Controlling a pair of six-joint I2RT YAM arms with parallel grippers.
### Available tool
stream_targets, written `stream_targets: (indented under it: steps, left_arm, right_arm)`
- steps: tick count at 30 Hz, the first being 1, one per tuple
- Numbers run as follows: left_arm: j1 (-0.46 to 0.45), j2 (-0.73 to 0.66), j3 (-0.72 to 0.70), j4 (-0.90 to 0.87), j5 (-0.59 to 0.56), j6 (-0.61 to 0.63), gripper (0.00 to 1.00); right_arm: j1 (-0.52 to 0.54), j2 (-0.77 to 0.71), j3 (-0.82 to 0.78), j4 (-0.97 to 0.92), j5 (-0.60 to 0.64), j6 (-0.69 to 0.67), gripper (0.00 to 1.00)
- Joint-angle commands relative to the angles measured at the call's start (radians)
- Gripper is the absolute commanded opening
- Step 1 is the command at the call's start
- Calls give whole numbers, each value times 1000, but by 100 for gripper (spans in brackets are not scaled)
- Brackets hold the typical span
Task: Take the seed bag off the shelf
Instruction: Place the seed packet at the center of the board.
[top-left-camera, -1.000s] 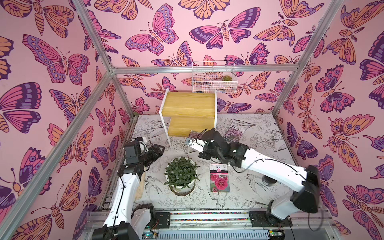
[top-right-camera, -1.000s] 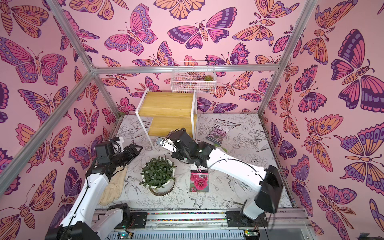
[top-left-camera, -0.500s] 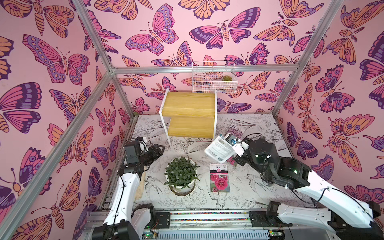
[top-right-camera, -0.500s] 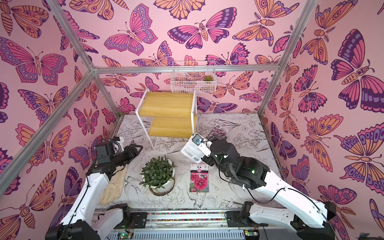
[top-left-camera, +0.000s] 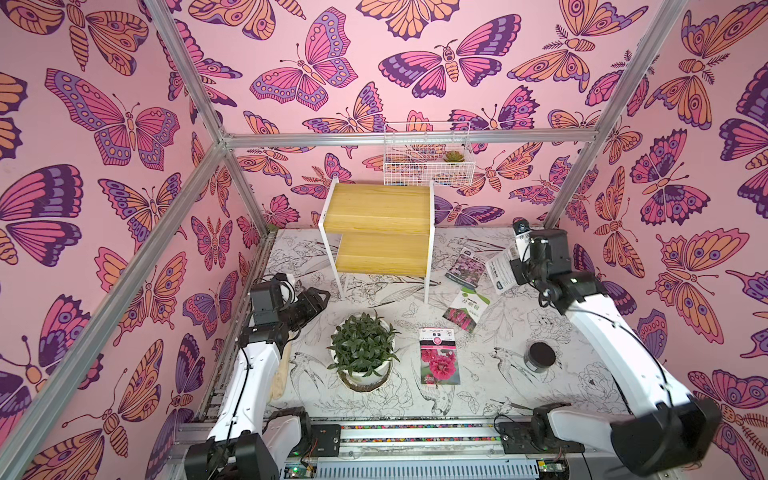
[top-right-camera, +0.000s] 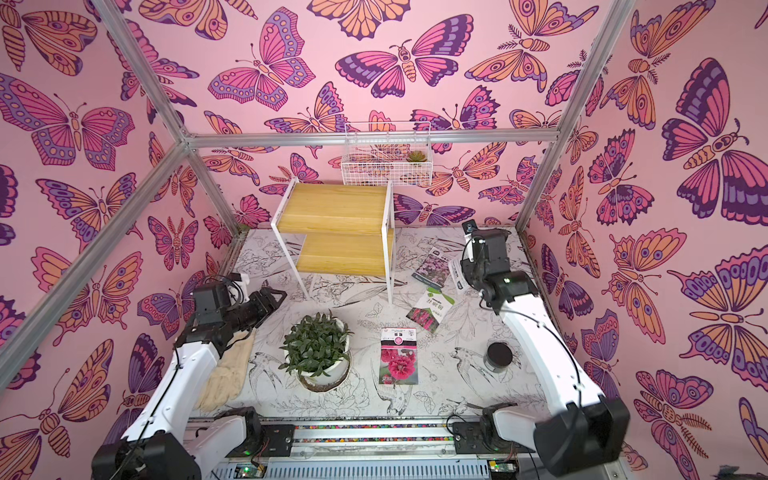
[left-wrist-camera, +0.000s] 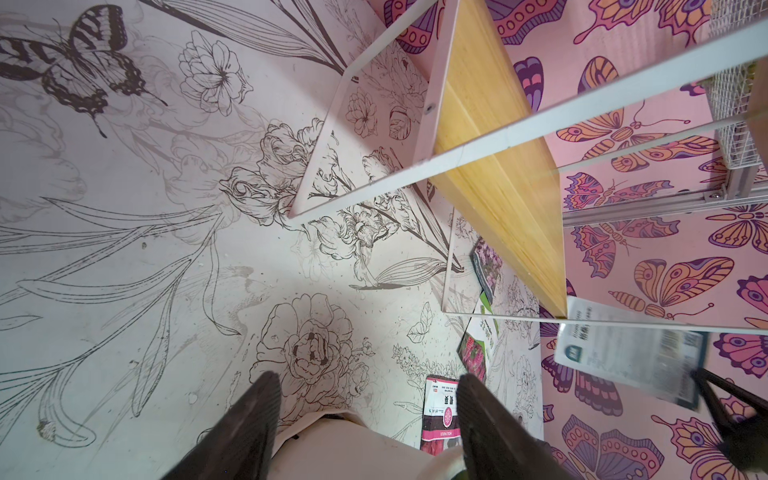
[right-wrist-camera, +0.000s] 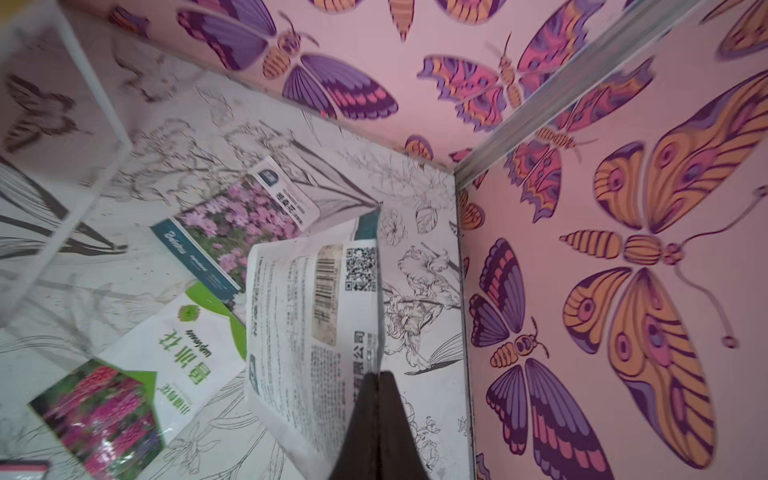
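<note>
arms: two, one at each side of the shelf (top-left-camera: 378, 212)
left gripper (top-left-camera: 316, 298): left of the shelf and a bit in front of it, jaws partly apart, nothing in them
glove (top-right-camera: 224, 374): one, tan, flat on the table (top-left-camera: 503, 386), in front of the shelf and far to its left, under the left arm
plant pot (top-left-camera: 362, 351): one, green leaves, in front of the shelf
shelf boards: two, yellow, both bare
wire basket (top-left-camera: 428, 168): one, white, on the wall behind the shelf, one tiny plant inside
seed bags: four in all, none on the shelf
purple bag (top-left-camera: 465, 266): one, flat, just right of the shelf
green bag (top-left-camera: 467, 309): one, flat, right of the shelf's front leg
pink bag (top-left-camera: 438, 355): one, flat, in front of the shelf
held seed bag (top-left-camera: 500, 269): one, white, up off the table, right of the shelf
right gripper (right-wrist-camera: 376, 376): right of the shelf, jaws squeezed tight on the edge of the held seed bag
black jar (top-left-camera: 539, 356): one, in front of the shelf, far right
</note>
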Motion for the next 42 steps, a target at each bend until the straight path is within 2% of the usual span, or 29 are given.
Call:
stream_targets:
  steps: [1, 8, 12, 15, 18, 28, 33, 42]
  left_arm:
    - [4, 21, 31, 7, 13, 23, 70]
    - [5, 66, 42, 8, -14, 47, 70]
    - [4, 72, 42, 8, -19, 46, 70]
    - [4, 67, 41, 8, -15, 46, 70]
    - [4, 56, 34, 8, -14, 45, 69]
    - [5, 72, 36, 8, -14, 46, 69]
    - [4, 70, 32, 8, -14, 55, 70]
    - [4, 94, 51, 8, -4, 69, 69]
  right_arm:
    - [-64, 67, 41, 52, -66, 11, 0]
    - [-97, 181, 39, 132, -67, -27, 0]
    - [-97, 344, 12, 192, -103, -26, 0]
    - [-99, 489, 80, 133, -103, -25, 0]
    - [-99, 554, 117, 118, -127, -14, 0]
    - [-99, 468, 62, 156, -83, -45, 0]
    - [-112, 410, 96, 112, 28, -117, 0]
    - [-197, 403, 191, 33, 75, -117, 0]
